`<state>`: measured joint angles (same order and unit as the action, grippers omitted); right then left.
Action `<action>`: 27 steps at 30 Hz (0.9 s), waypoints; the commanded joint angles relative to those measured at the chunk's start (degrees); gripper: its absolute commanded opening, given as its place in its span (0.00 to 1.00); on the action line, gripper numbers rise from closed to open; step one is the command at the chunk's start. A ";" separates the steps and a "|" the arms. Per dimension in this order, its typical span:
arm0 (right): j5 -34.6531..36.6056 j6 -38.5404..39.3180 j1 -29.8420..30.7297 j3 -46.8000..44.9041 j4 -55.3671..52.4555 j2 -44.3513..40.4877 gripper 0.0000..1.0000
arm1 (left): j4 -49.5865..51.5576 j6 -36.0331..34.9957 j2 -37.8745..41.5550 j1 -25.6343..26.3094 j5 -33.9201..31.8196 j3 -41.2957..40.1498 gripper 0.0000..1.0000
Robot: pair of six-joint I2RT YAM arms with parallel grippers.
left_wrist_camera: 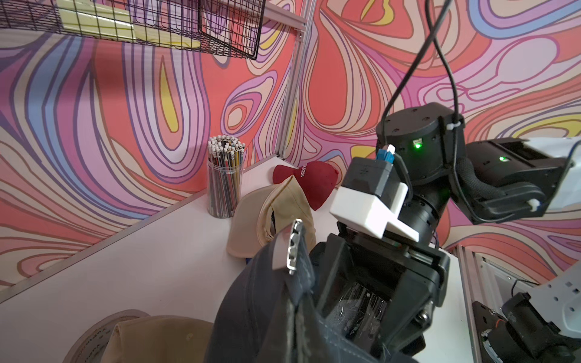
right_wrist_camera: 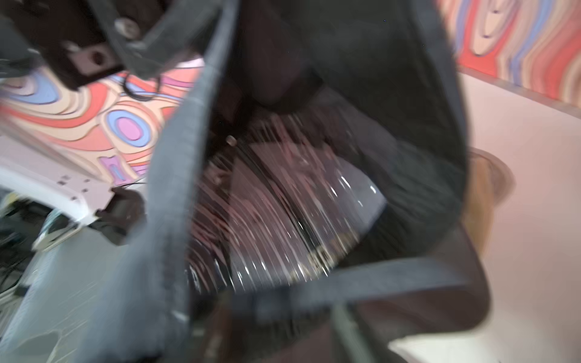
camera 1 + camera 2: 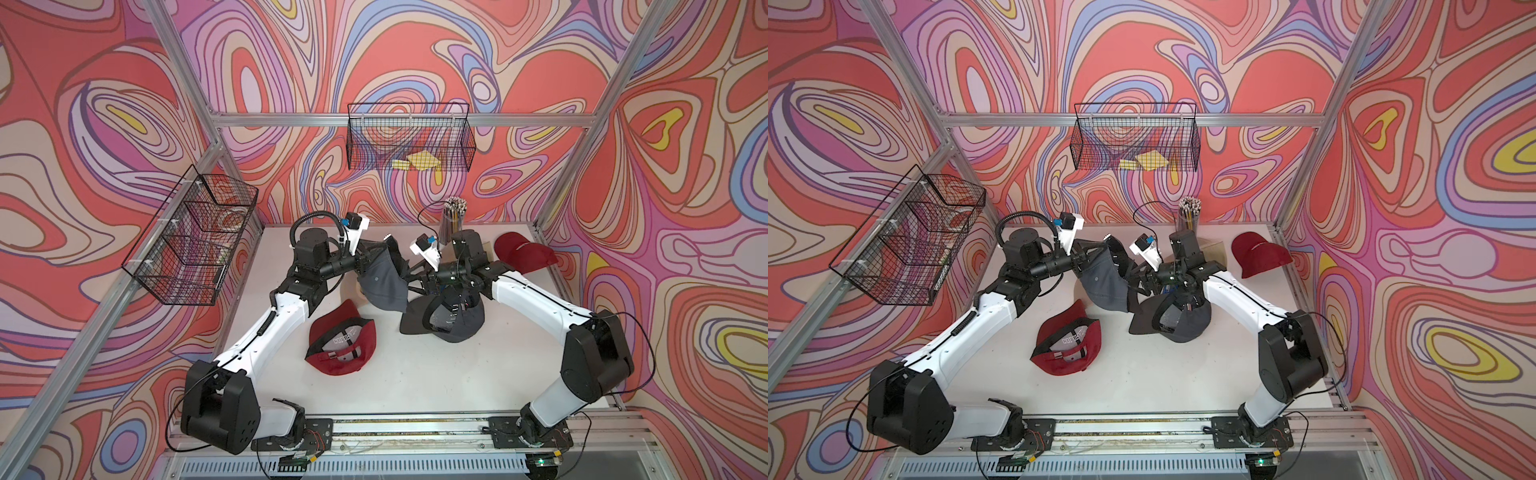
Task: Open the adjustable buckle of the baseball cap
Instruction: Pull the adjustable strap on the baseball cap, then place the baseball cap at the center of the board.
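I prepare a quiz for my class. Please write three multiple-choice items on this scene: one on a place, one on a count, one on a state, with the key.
1. Where does the pencil cup stand?
A. at the rear of the table
B. in a wire basket
C. at the table's front edge

2. How many red caps show in a top view?
A. one
B. two
C. four

3. The grey cap at the left gripper is
A. lying flat, untouched
B. held up by that gripper
C. in a basket

Key: A, it stands by the back wall; B, front red cap and rear red cap; B, the gripper is shut on it.
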<state>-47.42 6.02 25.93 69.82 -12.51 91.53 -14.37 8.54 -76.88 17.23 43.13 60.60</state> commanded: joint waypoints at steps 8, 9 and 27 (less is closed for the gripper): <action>19.40 -12.38 -0.12 -6.03 5.14 -10.30 0.98 | 3.64 1.20 6.88 -4.13 -6.59 4.58 0.00; 19.59 -12.09 -0.12 -6.84 5.44 -10.51 0.98 | 4.49 0.28 7.95 -4.93 -7.22 4.78 0.00; 15.82 -11.55 -0.11 -12.22 10.94 -6.52 0.95 | 18.00 -11.07 1.61 -19.11 -16.75 11.69 0.00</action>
<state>-30.04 -5.26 25.96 58.74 -4.01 84.77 1.52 -0.23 -72.10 -0.78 26.72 70.17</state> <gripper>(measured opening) 0.949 0.051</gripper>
